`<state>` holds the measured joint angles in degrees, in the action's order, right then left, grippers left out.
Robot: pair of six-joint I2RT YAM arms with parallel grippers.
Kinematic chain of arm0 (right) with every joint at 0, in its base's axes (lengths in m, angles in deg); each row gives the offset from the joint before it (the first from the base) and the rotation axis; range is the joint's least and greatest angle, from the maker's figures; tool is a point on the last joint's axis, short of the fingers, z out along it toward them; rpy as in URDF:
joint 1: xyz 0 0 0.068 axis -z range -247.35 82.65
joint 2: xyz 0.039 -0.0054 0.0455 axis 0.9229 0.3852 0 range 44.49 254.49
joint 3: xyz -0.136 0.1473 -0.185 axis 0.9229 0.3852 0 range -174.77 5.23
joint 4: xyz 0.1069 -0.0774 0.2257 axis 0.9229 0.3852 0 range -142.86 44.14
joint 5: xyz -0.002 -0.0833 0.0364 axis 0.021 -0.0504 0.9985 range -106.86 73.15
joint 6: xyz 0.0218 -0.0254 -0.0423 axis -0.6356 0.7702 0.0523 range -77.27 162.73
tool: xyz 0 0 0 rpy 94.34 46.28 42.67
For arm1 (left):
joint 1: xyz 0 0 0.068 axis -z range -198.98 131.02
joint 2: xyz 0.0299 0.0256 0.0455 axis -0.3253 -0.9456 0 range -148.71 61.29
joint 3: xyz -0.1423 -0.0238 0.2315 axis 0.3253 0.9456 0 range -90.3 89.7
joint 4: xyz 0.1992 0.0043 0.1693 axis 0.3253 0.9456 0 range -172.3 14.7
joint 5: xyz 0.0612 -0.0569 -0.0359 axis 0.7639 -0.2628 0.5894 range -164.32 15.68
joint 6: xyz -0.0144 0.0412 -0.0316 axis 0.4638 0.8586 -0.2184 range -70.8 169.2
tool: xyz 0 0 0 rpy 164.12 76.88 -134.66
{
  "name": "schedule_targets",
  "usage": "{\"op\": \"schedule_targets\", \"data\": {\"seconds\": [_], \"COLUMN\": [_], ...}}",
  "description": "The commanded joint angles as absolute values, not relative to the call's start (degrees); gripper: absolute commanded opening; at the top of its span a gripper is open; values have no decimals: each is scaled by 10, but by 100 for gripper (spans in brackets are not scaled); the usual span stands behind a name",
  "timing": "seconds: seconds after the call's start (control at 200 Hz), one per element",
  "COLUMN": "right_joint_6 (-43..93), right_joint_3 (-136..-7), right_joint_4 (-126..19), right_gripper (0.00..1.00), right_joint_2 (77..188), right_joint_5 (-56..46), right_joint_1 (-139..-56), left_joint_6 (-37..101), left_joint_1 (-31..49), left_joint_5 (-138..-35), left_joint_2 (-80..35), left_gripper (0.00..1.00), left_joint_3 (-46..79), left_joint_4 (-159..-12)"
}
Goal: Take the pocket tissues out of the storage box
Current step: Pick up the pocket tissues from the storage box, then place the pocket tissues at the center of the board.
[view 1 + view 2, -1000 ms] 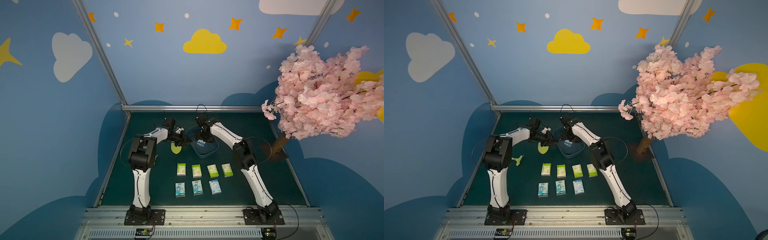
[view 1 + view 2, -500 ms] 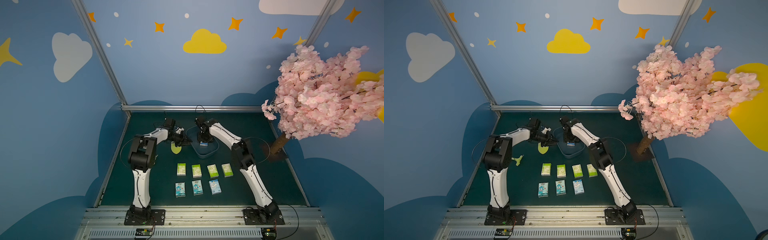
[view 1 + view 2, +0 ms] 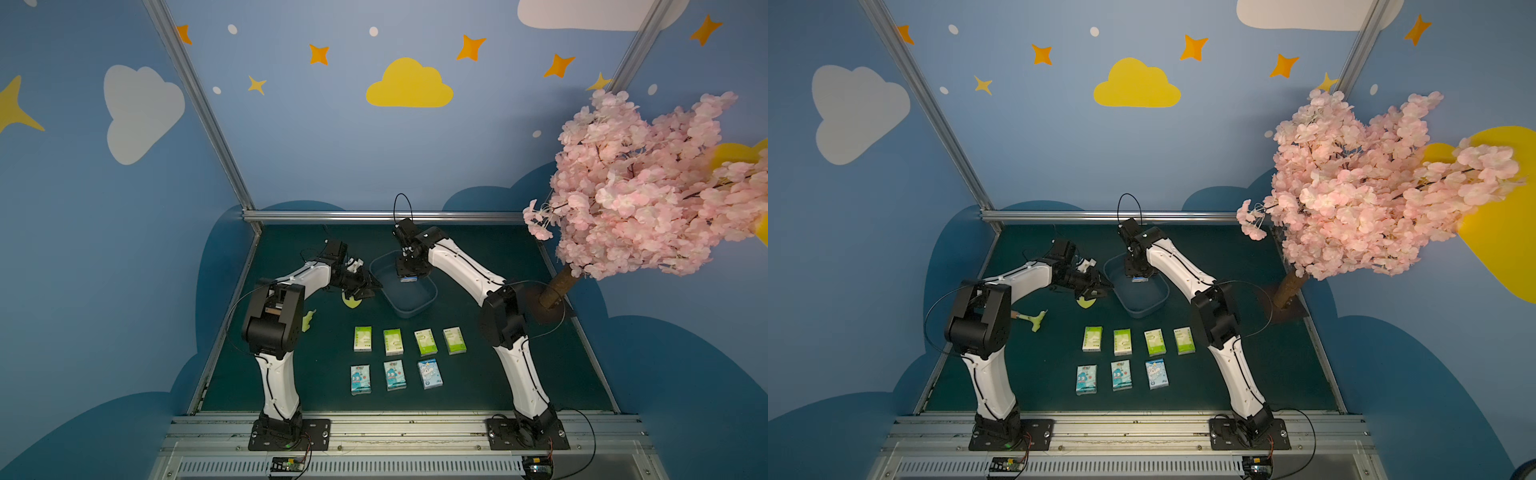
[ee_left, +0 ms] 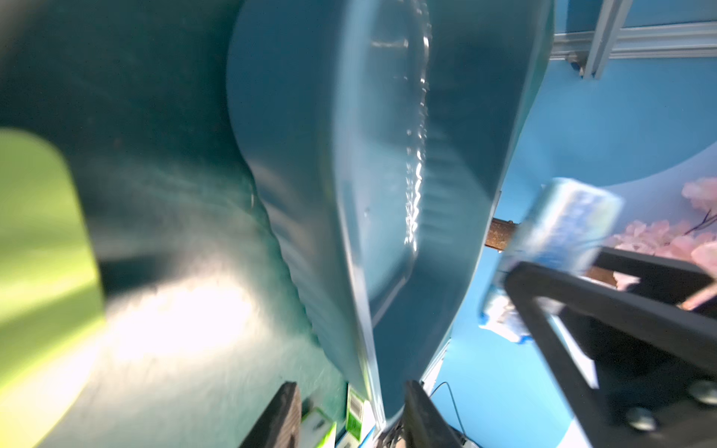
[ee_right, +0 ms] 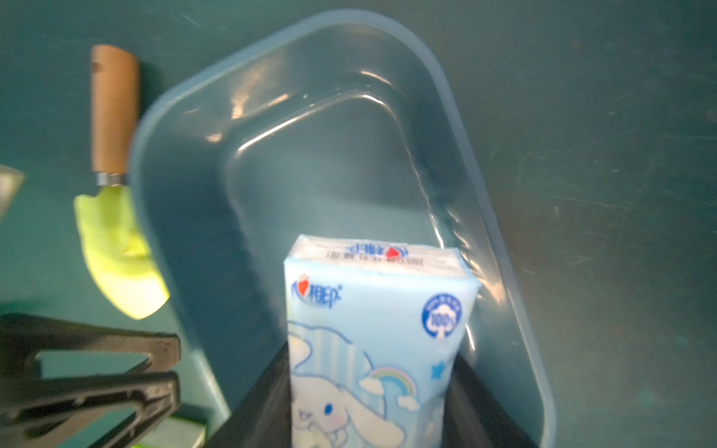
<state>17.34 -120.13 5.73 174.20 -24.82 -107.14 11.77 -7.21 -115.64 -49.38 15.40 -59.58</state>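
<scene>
The storage box (image 3: 415, 313) (image 3: 1142, 309), a shallow blue-grey tub, stands at the back middle of the mat. My right gripper (image 3: 409, 277) (image 5: 368, 388) is shut on a light-blue cartoon tissue pack (image 5: 372, 318) (image 4: 562, 225), held upright over the box's inside (image 5: 458, 116). No other pack shows in the box. My left gripper (image 3: 370, 286) (image 4: 351, 415) is open, its fingers just outside the box's left wall (image 4: 310, 155). On the mat lie a row of green packs (image 3: 392, 341) and a nearer row of three blue packs (image 3: 394, 375).
A yellow-green trowel (image 5: 116, 240) (image 3: 351, 301) lies against the box's left side under my left gripper. A small green garden tool (image 3: 1034, 319) lies near the left arm's elbow. A pink blossom tree's trunk (image 3: 552, 291) stands at the right edge.
My right gripper has lifted the blue pack up over the box. My left gripper, earlier pinched on the box wall, has spread its fingers.
</scene>
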Motion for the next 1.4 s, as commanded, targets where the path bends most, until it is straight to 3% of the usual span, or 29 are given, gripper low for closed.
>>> {"op": "schedule_targets", "data": {"seconds": [0.0,0.375,0.761,1.096,1.392], "right_joint_6": [195,224,224,178,131], "right_joint_3": [-1165,-900,-699,-550,-488], "right_joint_4": [67,45,111,127,108], "right_gripper": [51,48,48,48,47], "right_joint_2": [1682,1422,1199,1079,1055], "right_joint_5": [-253,-235,-237,-234,-248], "right_joint_1": [-1079,-1090,-1119,-1132,-1172], "left_joint_6": [135,153,110,36,11], "left_joint_1": [-71,-72,-82,-104,-119], "left_joint_5": [-1136,-1049,-923,-833,-828], "left_joint_2": [-438,-201,71,272,349], "left_gripper": [50,59,76,89,95], "left_joint_3": [183,341,498,601,650], "left_joint_4": [-583,-553,-539,-492,-447]}}
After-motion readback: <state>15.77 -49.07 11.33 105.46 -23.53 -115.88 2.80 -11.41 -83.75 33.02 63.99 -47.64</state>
